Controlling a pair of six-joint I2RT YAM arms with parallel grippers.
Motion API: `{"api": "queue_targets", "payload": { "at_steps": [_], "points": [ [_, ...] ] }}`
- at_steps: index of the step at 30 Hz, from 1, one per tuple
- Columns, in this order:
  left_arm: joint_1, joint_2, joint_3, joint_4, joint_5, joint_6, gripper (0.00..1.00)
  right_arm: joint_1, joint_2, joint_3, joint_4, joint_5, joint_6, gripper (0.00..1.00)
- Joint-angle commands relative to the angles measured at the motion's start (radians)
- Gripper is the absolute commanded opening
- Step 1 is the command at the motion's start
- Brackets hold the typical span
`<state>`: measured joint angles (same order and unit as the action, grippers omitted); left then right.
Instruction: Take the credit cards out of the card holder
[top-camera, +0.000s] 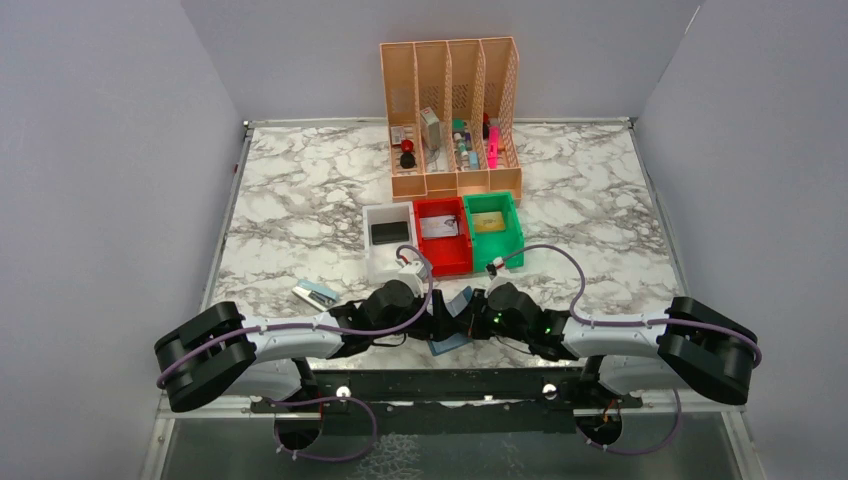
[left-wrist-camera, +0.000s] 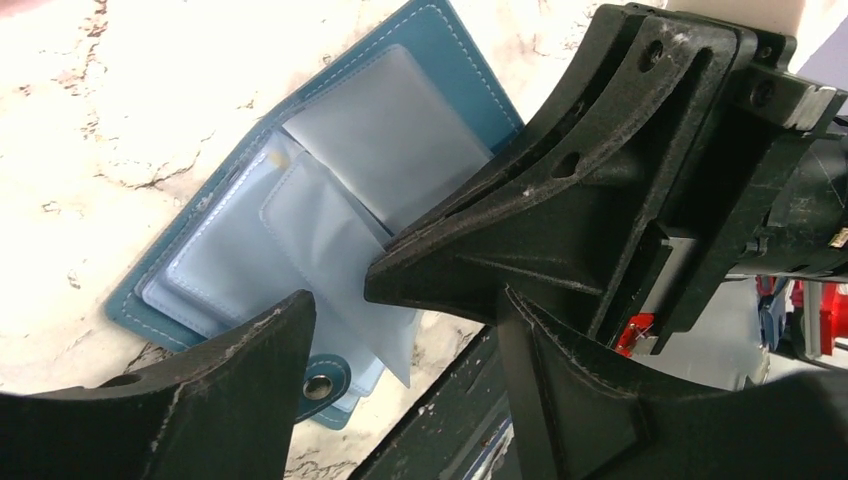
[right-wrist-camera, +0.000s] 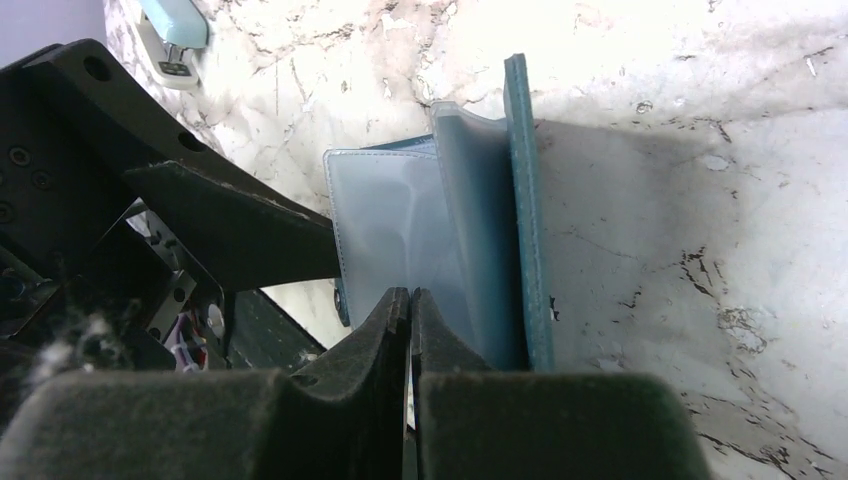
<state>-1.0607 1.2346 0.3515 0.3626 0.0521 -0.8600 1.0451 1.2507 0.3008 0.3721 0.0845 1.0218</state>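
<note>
The teal card holder (top-camera: 450, 343) lies open on the marble between both arms, its light-blue inside and clear pockets up (left-wrist-camera: 390, 140). In the right wrist view one half stands on edge (right-wrist-camera: 522, 200). My right gripper (right-wrist-camera: 410, 293) is shut on a clear pocket leaf and also shows in the left wrist view (left-wrist-camera: 378, 272). My left gripper (left-wrist-camera: 405, 310) is open just above the holder's near edge and snap tab (left-wrist-camera: 320, 385), holding nothing. No card shows clearly in the pockets. A flat tan piece (top-camera: 490, 223) lies in the green bin and a greyish one (top-camera: 437, 227) in the red bin.
White (top-camera: 375, 262), red (top-camera: 448, 262) and green (top-camera: 512, 240) bins stand in a row just beyond the grippers. A peach mesh organizer (top-camera: 450, 70) stands behind them. A small mint stapler-like thing (top-camera: 315, 293) lies just behind the left arm.
</note>
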Motion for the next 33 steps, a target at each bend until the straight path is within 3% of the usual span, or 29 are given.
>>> {"api": "queue_targets", "payload": {
  "at_steps": [1, 12, 19, 24, 33],
  "points": [
    [-0.008, 0.017, 0.031, 0.072, 0.031, 0.007, 0.68, -0.007, -0.035, -0.003, -0.013, 0.012, 0.012, 0.1],
    [-0.01, 0.062, 0.065, 0.129, 0.065, 0.022, 0.58, -0.007, -0.213, -0.006, -0.252, 0.112, 0.006, 0.27],
    [-0.013, 0.144, 0.115, 0.146, 0.082, 0.032, 0.53, -0.007, -0.425, -0.012, -0.486, 0.204, 0.017, 0.27],
    [-0.022, 0.213, 0.157, 0.146, 0.045, 0.03, 0.43, -0.007, -0.631, -0.038, -0.633, 0.276, 0.043, 0.25],
    [-0.046, 0.403, 0.206, 0.147, 0.049, 0.016, 0.37, -0.007, -0.82, -0.063, -0.664, 0.257, 0.011, 0.24]
  ]
}}
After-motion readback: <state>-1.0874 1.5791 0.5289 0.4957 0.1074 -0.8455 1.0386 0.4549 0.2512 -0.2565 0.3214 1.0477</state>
